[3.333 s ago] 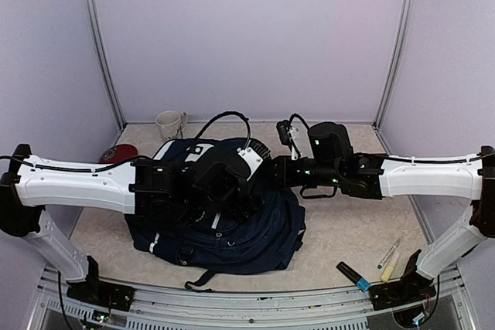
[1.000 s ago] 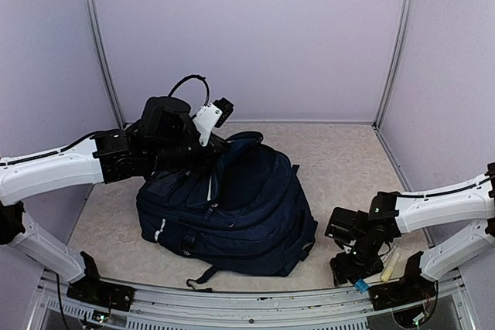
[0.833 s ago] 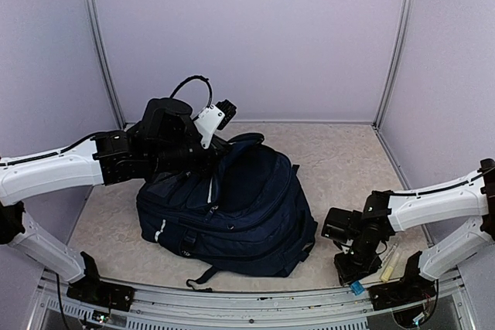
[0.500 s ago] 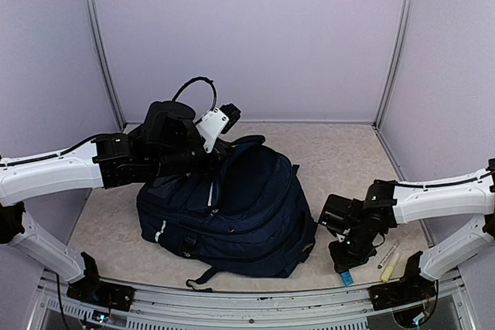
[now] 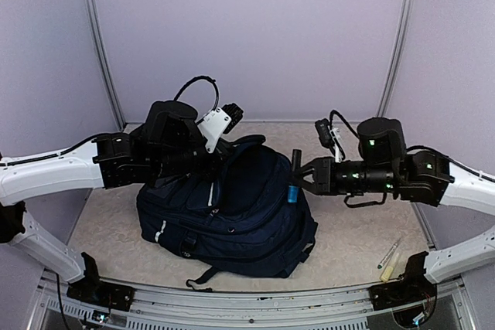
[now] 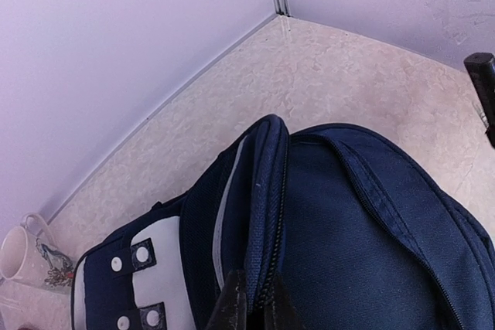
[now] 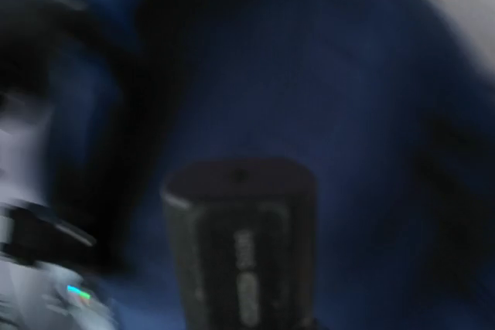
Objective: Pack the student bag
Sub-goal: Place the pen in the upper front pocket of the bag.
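**Top external view: navy bag at mid-tabletop, a pincer at each side of it**

Seen from above, the student bag (image 5: 232,206) lies left of centre in the frame. It is a bulky dark navy pack, with a black strap trailing off its lower edge towards the near rail. Its top end, at upper centre, is raised off the tabletop (image 5: 348,229).

The left wrist view shows what the overhead picture hides. The left pincer (image 6: 249,311), at the bottom edge of that frame, is closed on the bag's zipped rim. Beside the rim a strip of pale lining shows in the gap. A white patch (image 6: 147,284) with square holes sits at lower left, and a zipped edge arcs over the fabric at right.

At the bag's right edge in the overhead frame, the right pincer (image 5: 298,175) grips a marker (image 5: 293,189). The marker stands roughly upright, black above and blue at its lower end, and whether it touches the fabric cannot be told. The right wrist view is badly blurred. It shows the marker's dark barrel with pale lettering, in front of blue cloth.

A mug (image 6: 19,253) stands by the wall in the lower left of the left wrist frame. Two pens (image 5: 389,254) lie at lower right in the overhead view, well apart from the bag.
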